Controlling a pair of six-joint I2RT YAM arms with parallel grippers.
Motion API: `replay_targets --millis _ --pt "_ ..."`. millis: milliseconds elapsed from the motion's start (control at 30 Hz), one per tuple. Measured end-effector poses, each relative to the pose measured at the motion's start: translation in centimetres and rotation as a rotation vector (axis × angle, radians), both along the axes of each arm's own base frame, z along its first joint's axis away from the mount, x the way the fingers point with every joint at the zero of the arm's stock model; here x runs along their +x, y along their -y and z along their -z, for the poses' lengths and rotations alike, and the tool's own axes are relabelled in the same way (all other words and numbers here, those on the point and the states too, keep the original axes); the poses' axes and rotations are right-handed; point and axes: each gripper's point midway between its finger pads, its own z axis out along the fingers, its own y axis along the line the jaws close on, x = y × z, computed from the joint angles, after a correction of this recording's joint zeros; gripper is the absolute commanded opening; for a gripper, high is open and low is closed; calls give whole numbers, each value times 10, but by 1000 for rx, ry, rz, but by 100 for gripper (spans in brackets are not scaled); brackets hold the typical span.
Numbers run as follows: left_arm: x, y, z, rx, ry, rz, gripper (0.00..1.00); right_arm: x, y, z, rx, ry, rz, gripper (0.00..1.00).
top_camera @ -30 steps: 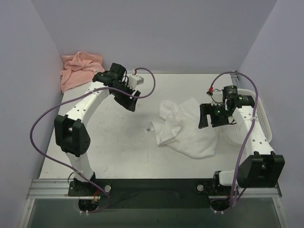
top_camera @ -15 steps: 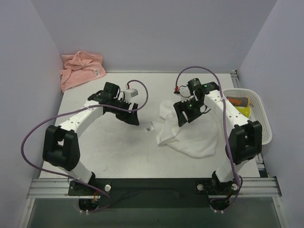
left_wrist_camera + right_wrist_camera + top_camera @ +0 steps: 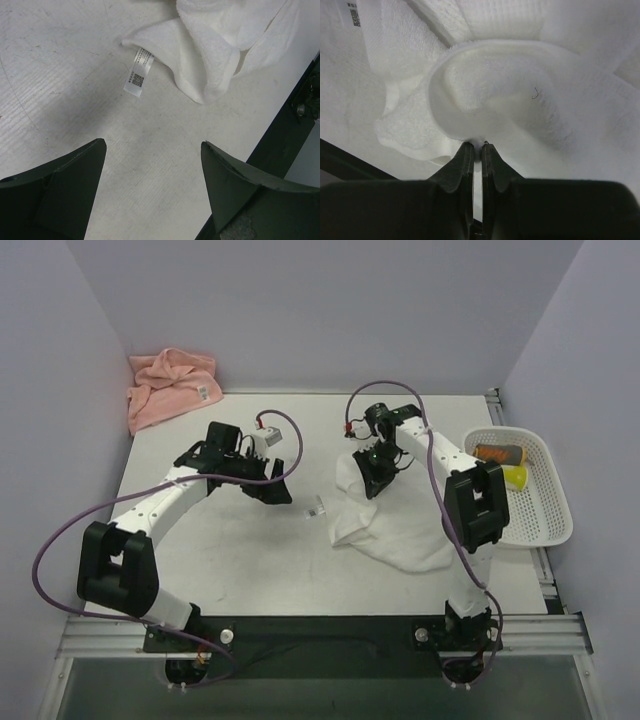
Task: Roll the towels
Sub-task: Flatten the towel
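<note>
The white towel lies crumpled on the table, right of centre, with its tag at the left edge. The right gripper is clenched on a raised fold at the towel's far-left part (a thin bit of cloth sits between its tips). The left gripper hovers released over bare table beside the tag, touching nothing. The pink towel sits bunched in the far-left corner, and 1 white basket stands at the right edge.
</note>
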Motion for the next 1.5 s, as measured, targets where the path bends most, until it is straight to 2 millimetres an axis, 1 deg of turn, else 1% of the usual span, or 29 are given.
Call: replay_targets --millis 133,233,433,533,633,700,800,867,967,1033,1100,1200,1267,1333,1400,1500 --pt "-1 0 6 1 2 1 87 0 1 -8 20 0 15 0" --pt "1 0 6 -3 13 1 87 3 5 -21 61 7 50 0" --pt "10 3 11 -9 26 -1 87 22 23 -65 199 67 179 0" --pt "11 6 16 -7 19 2 84 28 30 -88 275 96 225 0" --pt "12 11 21 -6 12 13 81 29 36 -115 345 144 252 0" --pt "12 17 23 -11 23 31 80 28 39 -135 384 187 258 0" --pt "12 31 18 -26 83 89 81 23 45 -160 417 249 263 0" --pt "10 42 14 -36 131 145 83 18 49 -171 430 282 267 0" --pt "10 61 -1 -65 195 220 86 12 53 -181 447 308 288 0" --pt "14 75 -22 -120 244 241 88 8 51 -182 476 301 309 0" --pt "22 88 -46 -184 306 233 90 3 46 -178 510 272 334 0" --pt "22 103 -81 -267 378 218 90 -2 39 -166 541 221 371 0" --pt "12 116 -103 -311 422 227 90 -4 32 -160 560 188 392 0" --pt "-2 131 -122 -346 463 245 90 -5 23 -159 581 166 401 0" --pt "-15 144 -131 -366 484 261 89 -5 14 -163 608 161 397 0" --pt "-24 155 -134 -366 498 266 89 -6 1 -168 638 153 389 0"
